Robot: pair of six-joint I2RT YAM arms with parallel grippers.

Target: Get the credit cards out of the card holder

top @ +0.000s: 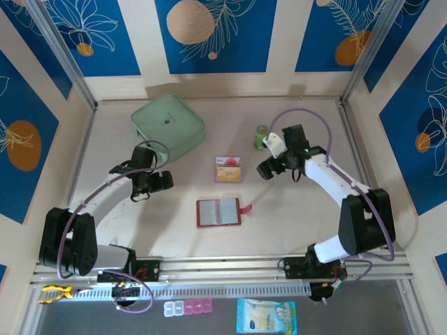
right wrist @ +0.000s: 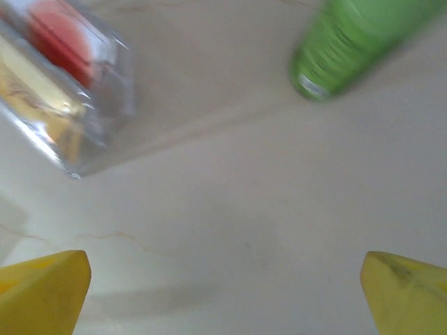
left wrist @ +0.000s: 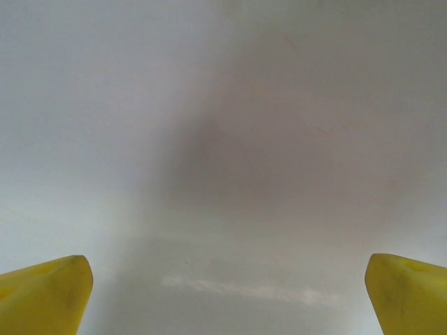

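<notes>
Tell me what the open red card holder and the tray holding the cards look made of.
Card holder: dark red matte cover, likely leather or imitation; pale inner sleeves look like clear plastic. Tray: rigid transparent plastic, glossy, since the credit cards show through its wall and its edges glint.

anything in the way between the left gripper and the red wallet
Nothing visible. In the top view, bare table lies between the left gripper and the open wallet. The clear tray sits farther back, off that line.
</notes>
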